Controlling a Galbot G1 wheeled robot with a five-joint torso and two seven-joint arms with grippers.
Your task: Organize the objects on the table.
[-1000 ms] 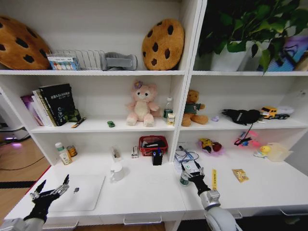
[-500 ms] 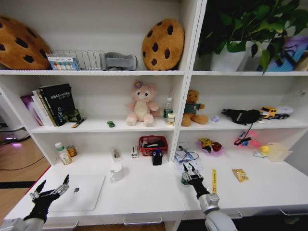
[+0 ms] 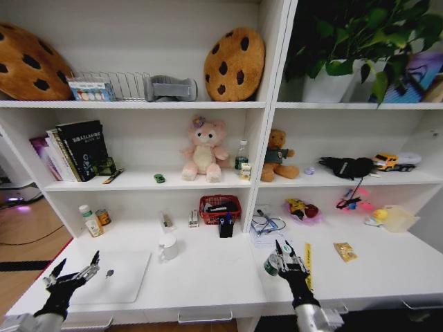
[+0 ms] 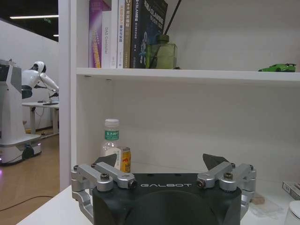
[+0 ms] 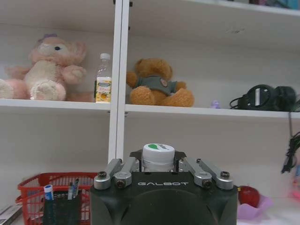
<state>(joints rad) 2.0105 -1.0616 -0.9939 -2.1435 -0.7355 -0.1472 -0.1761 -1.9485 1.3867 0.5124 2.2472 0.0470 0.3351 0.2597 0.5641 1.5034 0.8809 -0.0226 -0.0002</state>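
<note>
low and right of centre, the right end effector [image 3: 284,261] is clamped on a small white-capped bottle [image 5: 158,156], evidently to rehome it, while the left end effector [image 3: 73,273] hovers spread apart at lower left over the surface [image 3: 208,277].

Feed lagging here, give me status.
Right tool shut on small white-capped bottle, lifted off desk. Left tool open beside laptop. Nothing obstructing.
</note>
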